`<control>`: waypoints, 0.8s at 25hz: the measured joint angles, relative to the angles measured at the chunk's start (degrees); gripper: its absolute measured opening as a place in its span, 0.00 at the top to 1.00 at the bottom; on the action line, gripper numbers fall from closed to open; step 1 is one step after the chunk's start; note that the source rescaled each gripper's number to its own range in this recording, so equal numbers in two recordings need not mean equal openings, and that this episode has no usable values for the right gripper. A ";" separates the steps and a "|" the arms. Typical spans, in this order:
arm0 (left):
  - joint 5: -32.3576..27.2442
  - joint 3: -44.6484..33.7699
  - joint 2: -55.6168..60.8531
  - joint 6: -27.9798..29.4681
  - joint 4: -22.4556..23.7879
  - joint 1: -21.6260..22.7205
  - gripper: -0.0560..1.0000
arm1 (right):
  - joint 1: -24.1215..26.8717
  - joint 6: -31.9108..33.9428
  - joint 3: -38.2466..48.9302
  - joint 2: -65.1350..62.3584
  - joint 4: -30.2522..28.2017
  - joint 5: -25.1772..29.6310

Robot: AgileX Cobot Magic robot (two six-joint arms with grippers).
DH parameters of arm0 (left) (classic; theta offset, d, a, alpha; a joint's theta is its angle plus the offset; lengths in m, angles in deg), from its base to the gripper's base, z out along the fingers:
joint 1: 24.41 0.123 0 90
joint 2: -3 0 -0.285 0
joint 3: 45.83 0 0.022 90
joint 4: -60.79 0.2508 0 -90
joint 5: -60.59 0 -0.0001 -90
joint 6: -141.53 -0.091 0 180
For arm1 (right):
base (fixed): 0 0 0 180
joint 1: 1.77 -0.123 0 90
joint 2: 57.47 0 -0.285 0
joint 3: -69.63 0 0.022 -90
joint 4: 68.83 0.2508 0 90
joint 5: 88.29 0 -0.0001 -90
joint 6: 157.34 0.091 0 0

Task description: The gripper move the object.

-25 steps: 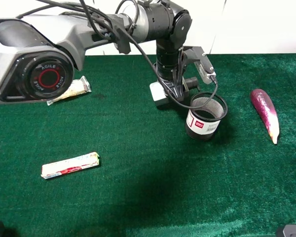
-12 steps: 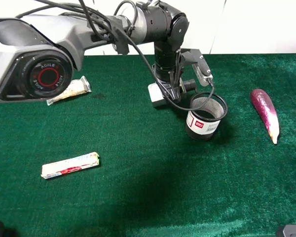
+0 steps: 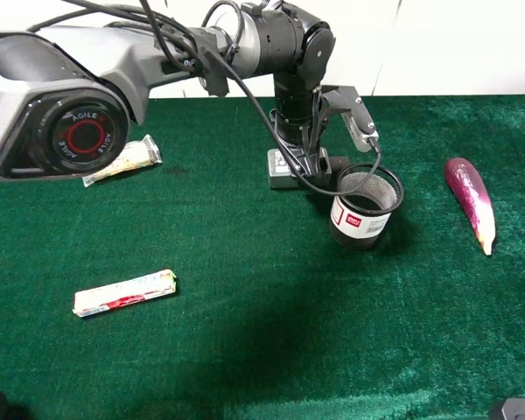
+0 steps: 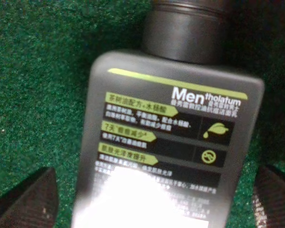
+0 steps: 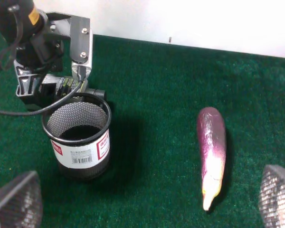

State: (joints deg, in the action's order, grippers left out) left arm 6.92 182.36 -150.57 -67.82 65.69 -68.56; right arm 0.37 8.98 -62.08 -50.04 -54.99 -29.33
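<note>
On the green felt (image 3: 245,350), the object (image 4: 166,142) lies flat beside the mesh cup (image 3: 365,206). My left gripper (image 4: 149,202) straddles it, jaws apart. It looks rigid, smooth and probably light, so I'd pinch its narrow sides.

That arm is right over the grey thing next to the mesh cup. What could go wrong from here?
The mesh cup stands right beside the grey object, so the left end effector could knock it over. The flat object might also twist or slip as the open fingers close.
</note>
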 joint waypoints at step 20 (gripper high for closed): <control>-12.14 -13.97 23.53 0.74 1.89 4.53 0.01 | 0.00 0.00 0.00 0.00 0.05 0.00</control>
State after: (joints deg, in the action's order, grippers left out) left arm -5.22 168.38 -127.04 -67.08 67.58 -64.03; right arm 0.37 8.98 -62.08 -50.04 -54.94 -29.33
